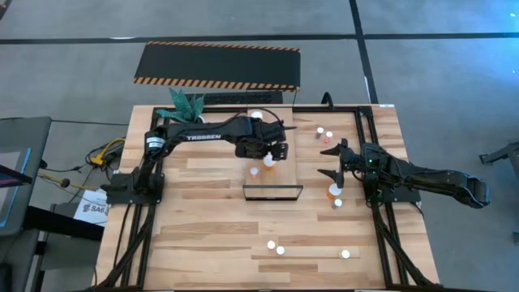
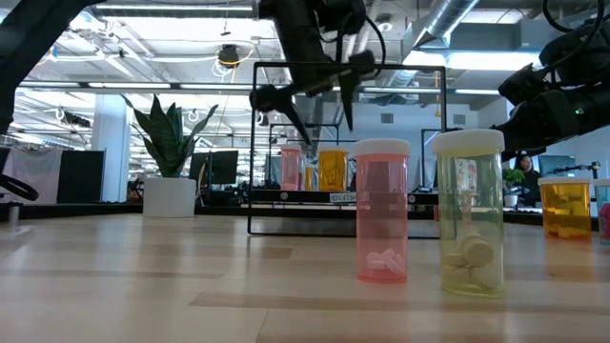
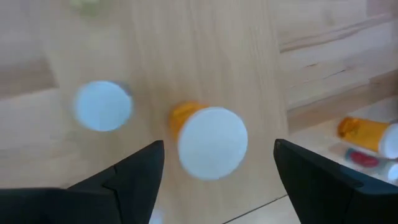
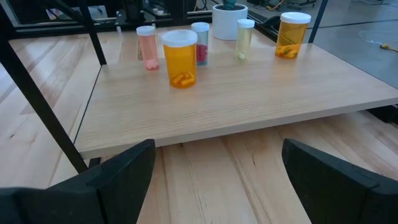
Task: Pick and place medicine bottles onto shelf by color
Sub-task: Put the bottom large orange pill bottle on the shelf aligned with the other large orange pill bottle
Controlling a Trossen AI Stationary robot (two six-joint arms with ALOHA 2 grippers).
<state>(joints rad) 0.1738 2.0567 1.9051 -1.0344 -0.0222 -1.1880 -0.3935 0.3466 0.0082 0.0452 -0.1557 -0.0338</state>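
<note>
The medicine bottles are scattered in groups: an orange bottle [image 3: 208, 140] stands upright on the shelf [image 1: 285, 166], directly below the left gripper [image 1: 274, 151], whose fingers are spread apart on either side of its white cap without touching it. In the right wrist view 5 bottles stand on the shelf: 2 orange, 1 pink, 1 yellowish and 1 with a reddish fill. On the worktop [image 1: 203, 235] the high view shows about 3 white caps near the front edge, 2 or 3 small ones at the far right of the shelf, and an orange one [image 1: 333, 191] with a small one beside it near the right gripper [image 1: 334, 159], which waits off the shelf's right side with its fingers wide apart and empty. The low view shows a pink bottle [image 2: 382, 211] and a yellowish bottle [image 2: 470, 212] close up, each holding a few pills. These look light, rigid, smooth plastic, likely easy to tip or slip; a grip across the round body just under the cap seems safest.
</note>
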